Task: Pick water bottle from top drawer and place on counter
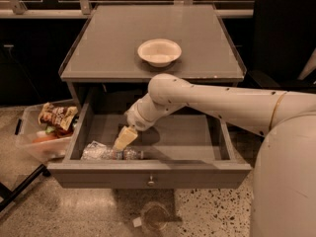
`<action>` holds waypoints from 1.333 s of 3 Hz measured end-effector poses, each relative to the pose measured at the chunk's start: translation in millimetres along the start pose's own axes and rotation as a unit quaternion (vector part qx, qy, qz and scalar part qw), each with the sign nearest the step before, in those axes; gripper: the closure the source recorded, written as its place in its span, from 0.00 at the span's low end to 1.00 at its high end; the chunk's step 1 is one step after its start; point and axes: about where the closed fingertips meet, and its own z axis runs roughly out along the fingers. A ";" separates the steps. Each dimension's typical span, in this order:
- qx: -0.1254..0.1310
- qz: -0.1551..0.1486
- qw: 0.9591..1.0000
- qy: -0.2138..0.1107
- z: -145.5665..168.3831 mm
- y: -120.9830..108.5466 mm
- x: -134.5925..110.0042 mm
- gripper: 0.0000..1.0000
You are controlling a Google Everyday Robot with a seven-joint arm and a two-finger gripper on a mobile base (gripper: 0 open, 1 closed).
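Observation:
The water bottle (109, 152), clear and crinkled, lies on its side along the front left of the open top drawer (148, 172). My gripper (123, 139) reaches down into the drawer with its pale fingers just above and behind the bottle's middle. The white arm comes in from the right. The grey counter (103, 48) is the cabinet's flat top above the drawer.
A white bowl (159, 52) sits on the counter near its front middle. A clear plastic bin (42, 132) with snack bags stands on the floor left of the cabinet. A dark chair (286, 33) stands at the right. A glass object (154, 216) lies on the floor below the drawer.

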 end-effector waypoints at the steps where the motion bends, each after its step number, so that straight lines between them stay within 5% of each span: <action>1: -0.006 0.007 1.000 0.002 6.3 7.0 4.0 0.14; 4: -0.012 0.018 1.000 0.004 11.2 21.8 8.9 0.15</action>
